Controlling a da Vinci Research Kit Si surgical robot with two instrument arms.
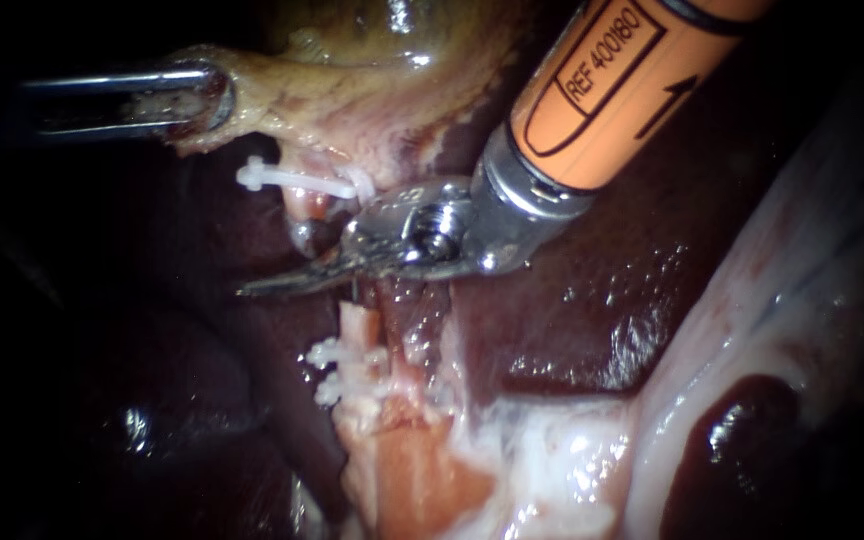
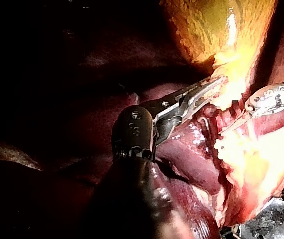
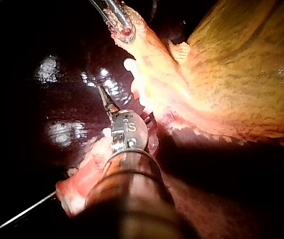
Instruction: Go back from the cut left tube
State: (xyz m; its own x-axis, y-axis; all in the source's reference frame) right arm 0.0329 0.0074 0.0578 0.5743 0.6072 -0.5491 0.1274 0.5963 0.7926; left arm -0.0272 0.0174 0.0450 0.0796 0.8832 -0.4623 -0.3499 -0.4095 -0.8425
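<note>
Firmly, left instrument's pincer (image 1: 200,95) clenched on gallbladder (image 1: 352,90) edge, right instrument's pincer (image 1: 287,280) closed, empty, beside cut tube (image 1: 360,328)

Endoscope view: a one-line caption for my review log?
Left tool grips the gallbladder; right tool, shut, sits at the gap in the cut tube, white clips on both stumps.
</note>
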